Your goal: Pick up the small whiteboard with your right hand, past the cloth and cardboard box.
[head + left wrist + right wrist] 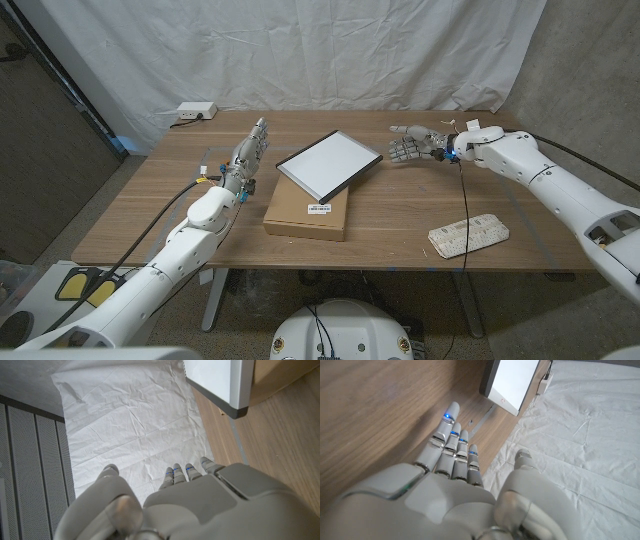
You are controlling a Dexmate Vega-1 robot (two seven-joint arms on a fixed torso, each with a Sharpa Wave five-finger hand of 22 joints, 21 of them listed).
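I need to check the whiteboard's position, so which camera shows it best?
The head view: the whole small whiteboard shows, lying partly on the cardboard box. The left and right wrist views catch just one end of it.

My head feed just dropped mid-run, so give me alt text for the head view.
The right robot hand hangs open beside the small whiteboard, not touching it. The whiteboard lies tilted on a cardboard box mid-table; a cloth lies nearer the front edge, and the left robot hand waits left of the board.

The white label (319, 208) on the cardboard box (300, 222) carries print too small to read.
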